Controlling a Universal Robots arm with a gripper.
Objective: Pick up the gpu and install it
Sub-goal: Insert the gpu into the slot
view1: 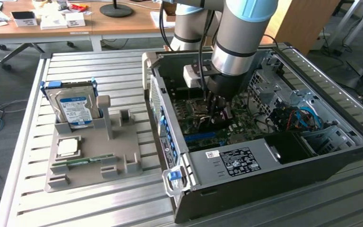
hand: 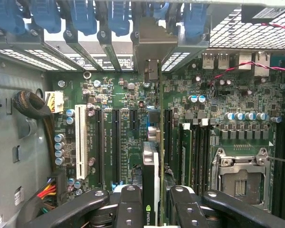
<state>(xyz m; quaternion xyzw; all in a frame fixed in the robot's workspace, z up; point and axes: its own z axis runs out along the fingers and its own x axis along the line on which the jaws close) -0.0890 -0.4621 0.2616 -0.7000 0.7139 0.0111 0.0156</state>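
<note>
Green card edge-on between the jaws: the gpu (hand: 152,183) is clamped by the gripper (hand: 152,202) inside the computer case (view1: 332,156), hanging just over the motherboard (hand: 128,99). Installing seems underway; it looks to need aligning with a black slot (hand: 116,142) ahead of the jaws.

Claw (hand: 151,202) is down inside the open computer case (view1: 332,156), closed on the gpu (hand: 152,166) held edge-on over the motherboard (hand: 118,95). Tight there: case walls all round, power supply (view1: 238,163) on one side, cables (view1: 301,118) and drive cage near. Capacitors (hand: 242,115) and CPU socket (hand: 240,175) crowd one side of the card. Outside, counter (view1: 74,64) has free room past the gray holder (view1: 93,161) w/ hard drive (view1: 74,106).
</note>
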